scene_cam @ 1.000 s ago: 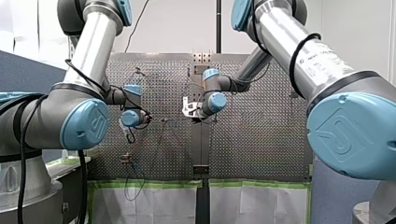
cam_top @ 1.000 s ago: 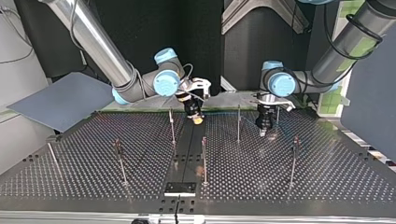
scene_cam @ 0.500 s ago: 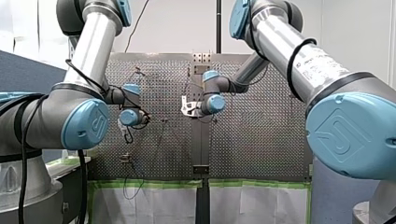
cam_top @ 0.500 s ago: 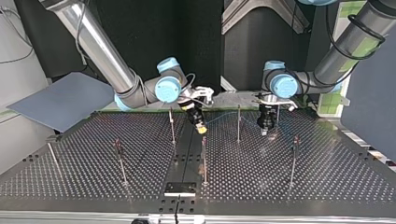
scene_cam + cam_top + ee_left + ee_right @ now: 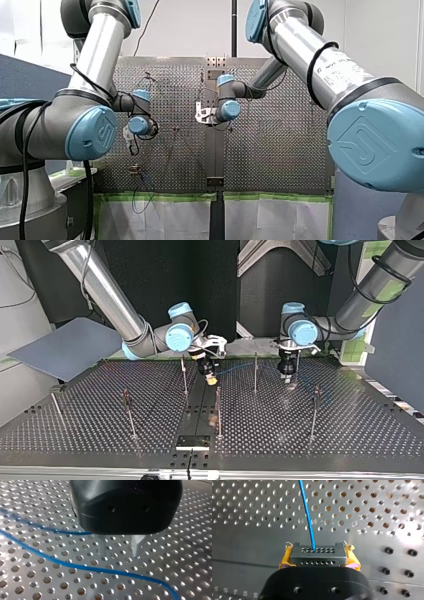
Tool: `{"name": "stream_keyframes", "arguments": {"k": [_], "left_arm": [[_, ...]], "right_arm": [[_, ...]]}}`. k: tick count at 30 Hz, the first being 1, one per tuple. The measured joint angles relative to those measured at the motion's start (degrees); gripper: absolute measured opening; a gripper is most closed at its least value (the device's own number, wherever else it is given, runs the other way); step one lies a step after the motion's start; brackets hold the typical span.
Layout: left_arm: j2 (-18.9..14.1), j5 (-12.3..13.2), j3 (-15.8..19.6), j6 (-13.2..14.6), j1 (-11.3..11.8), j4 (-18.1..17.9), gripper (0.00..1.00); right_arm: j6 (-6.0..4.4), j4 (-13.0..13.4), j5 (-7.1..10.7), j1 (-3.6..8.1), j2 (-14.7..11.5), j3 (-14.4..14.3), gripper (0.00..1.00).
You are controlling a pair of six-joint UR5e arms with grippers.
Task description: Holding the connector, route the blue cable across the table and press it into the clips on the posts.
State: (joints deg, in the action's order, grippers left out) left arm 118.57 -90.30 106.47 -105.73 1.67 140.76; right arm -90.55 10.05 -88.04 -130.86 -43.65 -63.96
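Our right gripper [image 5: 211,379] has edged downward in top view, gripping the connector [image 5: 317,555]; our left gripper [image 5: 119,551] gapes empty.

Tabletop [image 5: 175,562]: bare perforated metal, which I read as brushed and softly reflective. Blue cable [image 5: 82,567]: smooth, slightly glossy sheath, plastic by its look. Connector [image 5: 318,555]: dark grey, matt. My right tool [image 5: 318,558]: matt black housing; its pads [image 5: 284,560] are yellow, soft-looking and ragged at the edges. My left tool [image 5: 118,549]: black housing with a faint sheen; fingers [image 5: 136,545] of pale bare metal. Posts [image 5: 255,372]: thin metal rods. My left arm [image 5: 97,45] and my right arm [image 5: 310,55]: satin metal tubes with glossy blue caps [image 5: 92,132].
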Motion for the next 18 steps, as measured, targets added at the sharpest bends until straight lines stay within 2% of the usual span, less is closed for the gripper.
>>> {"name": "stream_keyframes", "arguments": {"k": [7,14,18], "left_arm": [[-0.12,-3.22,0.46,3.41,-0.65,3.48,1.00],[-1.01,-3.54,3.13,4.67,-1.55,6.76,1.00],[-2.86,-3.53,5.19,4.09,-2.23,6.41,1.00]], "right_arm": [[0.19,-0.69,-1.64,-0.05,0.01,-1.29,0.00],[0.11,-0.88,-2.18,0.17,0.01,-2.03,0.00],[0.04,-0.88,-2.21,0.51,0.01,-2.07,0.00]]}}
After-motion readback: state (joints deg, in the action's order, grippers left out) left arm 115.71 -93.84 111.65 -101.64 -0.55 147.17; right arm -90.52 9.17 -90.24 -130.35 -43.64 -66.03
